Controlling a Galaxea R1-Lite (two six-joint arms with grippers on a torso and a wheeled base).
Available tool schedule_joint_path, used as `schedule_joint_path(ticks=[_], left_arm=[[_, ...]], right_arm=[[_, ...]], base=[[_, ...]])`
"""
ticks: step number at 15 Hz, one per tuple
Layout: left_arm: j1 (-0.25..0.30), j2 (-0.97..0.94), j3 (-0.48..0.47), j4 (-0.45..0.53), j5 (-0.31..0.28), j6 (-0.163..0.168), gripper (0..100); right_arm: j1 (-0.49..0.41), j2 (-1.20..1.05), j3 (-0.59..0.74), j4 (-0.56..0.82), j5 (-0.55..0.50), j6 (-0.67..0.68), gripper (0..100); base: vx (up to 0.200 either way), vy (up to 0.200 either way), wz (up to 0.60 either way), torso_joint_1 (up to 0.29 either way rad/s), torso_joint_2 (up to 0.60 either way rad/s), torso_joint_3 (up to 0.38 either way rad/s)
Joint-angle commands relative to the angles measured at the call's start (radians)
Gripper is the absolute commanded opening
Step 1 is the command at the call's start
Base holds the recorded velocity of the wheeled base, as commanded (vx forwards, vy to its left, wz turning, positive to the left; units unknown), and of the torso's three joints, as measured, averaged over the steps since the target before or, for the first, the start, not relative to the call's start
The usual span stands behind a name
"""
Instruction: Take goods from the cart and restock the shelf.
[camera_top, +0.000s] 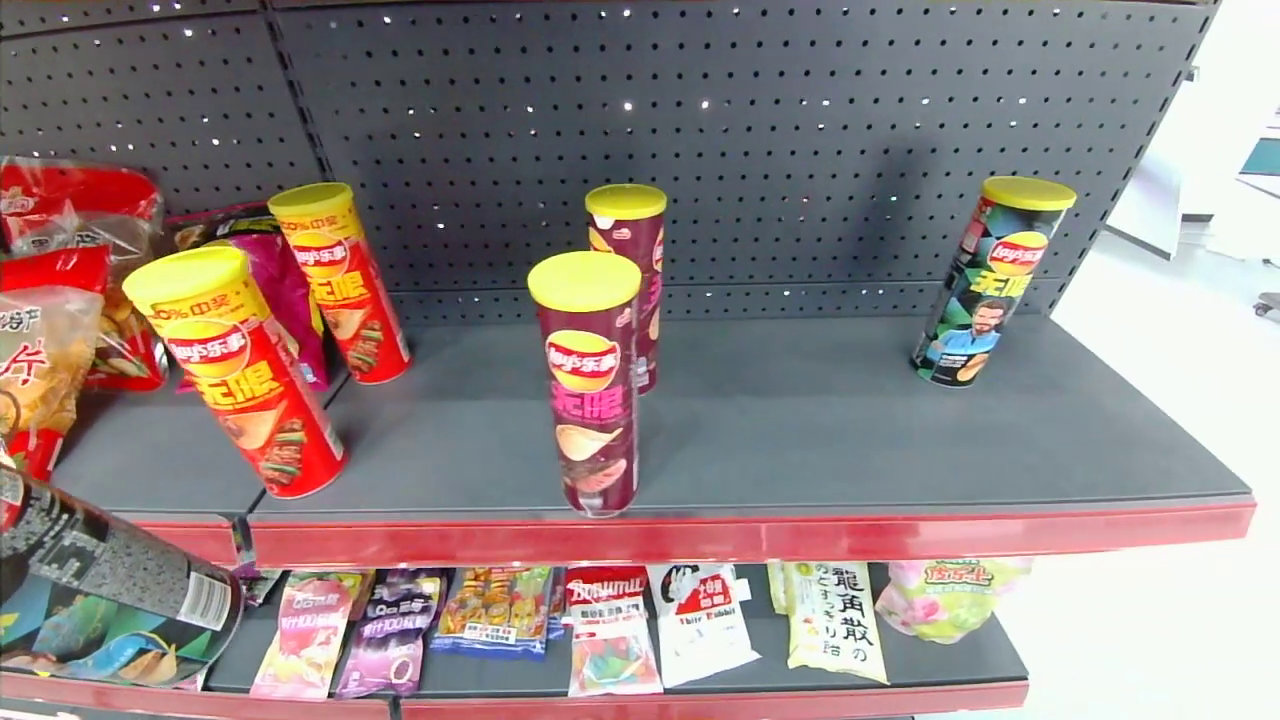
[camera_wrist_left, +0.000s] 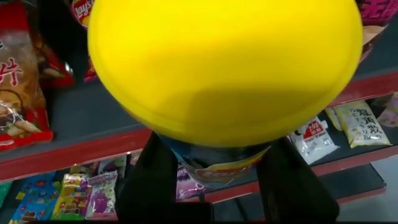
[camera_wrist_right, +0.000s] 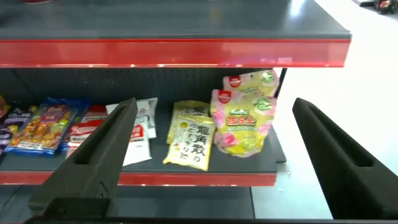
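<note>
Head camera looks forward and down at the shelf. Left wrist camera sits just behind the can in the left gripper; the right faces past the right gripper. All 3 share the yellow packet.

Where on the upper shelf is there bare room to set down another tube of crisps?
The widest bare stretch of the upper shelf lies between the two maroon tubes and the dark tube at right. A narrower gap separates the maroon tubes from the red tubes. The left end, with red tubes and snack bags, is crowded.
</note>
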Motion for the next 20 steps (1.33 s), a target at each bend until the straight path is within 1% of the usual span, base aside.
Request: schedule_joint_path(ticks=[1,2,16,18,20], left_arm=[[0.001,0.001,0.001,0.000,0.000,0.005,0],[0.001,0.001,0.001,0.000,0.000,0.013,0],[0.001,-0.013,0.002,0.001,-0.001,0.016,0],[-0.001,-0.022,0.008,0.003,-0.003,0.017,0],[-0.004,-0.059,0.039,0.001,-0.006,0.016,0]], right_arm=[[0.000,0.001,0.000,-0.001,0.001,0.000,100],[0.000,0.001,0.000,-0.001,0.001,0.000,100],[0.000,0.001,0.000,-0.001,0.004,0.001,100],[0.000,0.001,0.000,-0.001,0.004,0.001,100],[0.000,0.001,0.000,-0.001,0.008,0.003,100]], base=[[0.000,-0.200,0.00,0.002,0.00,-0.002],[0.000,-0.200,0.00,0.002,0.00,0.007],[0.000,-0.200,0.00,0.005,0.00,0.002],[0.000,0.000,0.00,0.000,0.00,0.000],[0.000,0.000,0.00,0.000,0.00,0.000]])
